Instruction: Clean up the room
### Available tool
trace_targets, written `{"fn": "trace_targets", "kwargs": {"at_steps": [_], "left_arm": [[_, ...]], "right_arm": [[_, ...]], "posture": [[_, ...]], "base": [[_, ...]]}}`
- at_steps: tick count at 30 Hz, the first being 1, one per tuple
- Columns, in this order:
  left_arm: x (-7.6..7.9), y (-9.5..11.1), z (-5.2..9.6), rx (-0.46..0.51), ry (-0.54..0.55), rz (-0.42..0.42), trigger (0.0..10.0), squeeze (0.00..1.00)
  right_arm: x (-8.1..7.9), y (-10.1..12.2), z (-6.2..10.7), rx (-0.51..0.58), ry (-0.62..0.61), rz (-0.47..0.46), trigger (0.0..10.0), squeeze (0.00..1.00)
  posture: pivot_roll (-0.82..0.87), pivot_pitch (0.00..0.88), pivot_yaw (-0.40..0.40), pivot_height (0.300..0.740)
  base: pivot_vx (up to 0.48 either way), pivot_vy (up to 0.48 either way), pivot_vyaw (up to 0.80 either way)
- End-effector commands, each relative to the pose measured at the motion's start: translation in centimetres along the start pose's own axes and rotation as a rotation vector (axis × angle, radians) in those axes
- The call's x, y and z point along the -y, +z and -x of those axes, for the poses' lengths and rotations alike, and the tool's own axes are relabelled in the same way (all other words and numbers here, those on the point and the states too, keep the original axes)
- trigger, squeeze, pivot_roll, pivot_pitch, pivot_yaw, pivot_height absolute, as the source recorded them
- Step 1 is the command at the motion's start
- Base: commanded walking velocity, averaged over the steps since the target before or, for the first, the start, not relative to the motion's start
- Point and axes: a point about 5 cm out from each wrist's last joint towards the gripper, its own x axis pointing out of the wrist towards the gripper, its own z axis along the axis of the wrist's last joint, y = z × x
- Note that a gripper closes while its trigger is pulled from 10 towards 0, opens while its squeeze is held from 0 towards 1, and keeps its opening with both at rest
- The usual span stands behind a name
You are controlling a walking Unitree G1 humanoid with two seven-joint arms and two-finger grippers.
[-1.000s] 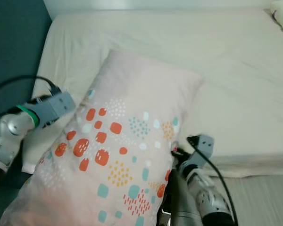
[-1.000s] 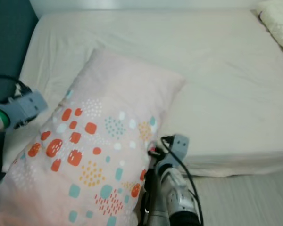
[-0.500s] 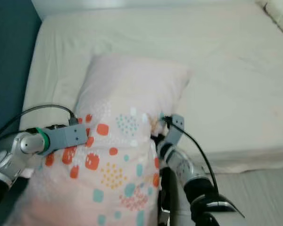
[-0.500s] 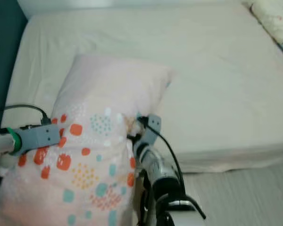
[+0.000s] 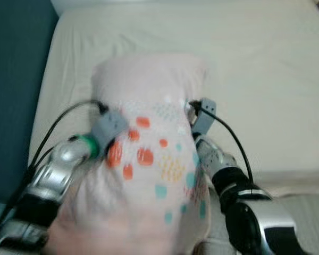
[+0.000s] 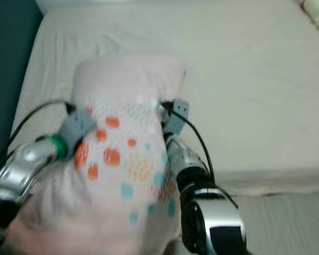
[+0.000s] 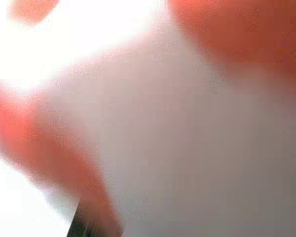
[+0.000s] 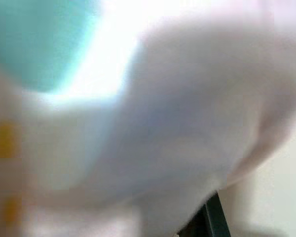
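Observation:
A pale pink pillow (image 5: 149,164) with orange, teal and yellow spots stands between my two arms, its far end over the near edge of the bed. My left gripper (image 5: 109,127) presses into the pillow's left side. On the opposite side, my right gripper (image 5: 202,115) is against the pillow near its upper part. Both gripper tips are sunk into or hidden behind the fabric. The left wrist view is blurred fabric very close up, with orange patches (image 7: 237,34). A teal patch (image 8: 34,39) on pale cloth shows in the right wrist view.
The bed with its cream sheet (image 5: 266,64) stretches ahead and to the right. A dark teal surface (image 5: 16,79) runs along the left side. Pale wooden floor (image 5: 308,212) lies at the lower right. A corner of another pillow (image 6: 316,10) is at the far right.
Both arms have come forward and closer together, squeezing the pillow narrower and lifting it more upright toward the bed. The camera view has also shifted.

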Motion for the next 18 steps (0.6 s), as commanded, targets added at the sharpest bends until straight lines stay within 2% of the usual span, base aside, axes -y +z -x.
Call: {"fn": "trace_targets", "kwargs": {"at_steps": [1,2,3,6,8,10,11,12,13,14,17,18], "left_arm": [[-1.7,3.0,-0.6,0.111,0.133,0.033,10.0,0.0],[-1.7,3.0,-0.6,0.111,0.133,0.033,10.0,0.0],[-3.5,4.3,-0.7,0.142,0.234,0.036,10.0,0.0],[-6.7,7.3,-0.1,0.209,0.419,0.027,10.0,0.0],[-7.2,8.0,0.1,0.224,0.454,0.026,10.0,0.0],[-9.2,9.8,1.2,0.258,0.569,0.006,10.0,0.0],[-9.2,9.8,1.2,0.258,0.569,0.006,10.0,0.0],[-9.9,10.4,1.7,0.266,0.615,-0.005,10.0,0.0],[-11.1,11.3,2.7,0.28,0.709,-0.038,10.0,0.0],[-11.1,11.3,2.7,0.28,0.709,-0.038,10.0,0.0],[-12.5,11.9,4.2,0.284,0.819,-0.102,10.0,0.0],[-12.5,11.9,4.2,0.284,0.819,-0.102,10.0,0.0]], "right_arm": [[-3.5,1.6,-0.9,0.049,0.167,0.049,10.0,0.0],[-3.5,1.6,-0.9,0.049,0.167,0.049,10.0,0.0],[-4.3,3.1,-1.1,0.089,0.208,0.07,10.0,0.0],[-5.6,6.5,-1.2,0.185,0.248,0.111,10.0,0.0],[-5.7,7.4,-1.2,0.211,0.247,0.118,10.0,0.0],[-6.0,10.1,-1.0,0.288,0.231,0.136,10.0,0.0],[-6.0,10.1,-1.0,0.288,0.231,0.136,10.0,0.0],[-6.1,11.1,-0.8,0.313,0.226,0.143,10.0,0.0],[-6.2,12.4,-0.7,0.346,0.208,0.173,10.0,0.0],[-6.2,12.4,-0.7,0.346,0.208,0.173,10.0,0.0],[-6.4,13.2,-0.6,0.361,0.202,0.197,10.0,0.0],[-6.4,13.2,-0.6,0.361,0.202,0.197,10.0,0.0]], "posture": [[0.01,0.262,0.071,0.598],[0.01,0.262,0.071,0.598],[0.01,0.262,0.071,0.598],[0.02,0.255,0.062,0.598],[0.03,0.254,0.062,0.598],[0.04,0.251,0.061,0.598],[0.04,0.251,0.061,0.598],[0.04,0.251,0.061,0.598],[0.04,0.249,0.058,0.598],[0.04,0.249,0.058,0.598],[0.05,0.248,0.055,0.598],[0.05,0.248,0.055,0.598]], "base": [[0.0,0.0,0.0],[0.0,0.0,0.0],[0.0,0.0,0.0],[0.0,0.0,0.0],[0.0,0.0,0.0],[0.0,0.0,0.0],[0.0,0.0,0.0],[0.0,0.0,0.0],[0.0,0.0,0.0],[0.0,0.0,0.0],[0.0,0.0,0.0],[0.0,0.0,0.0]]}}
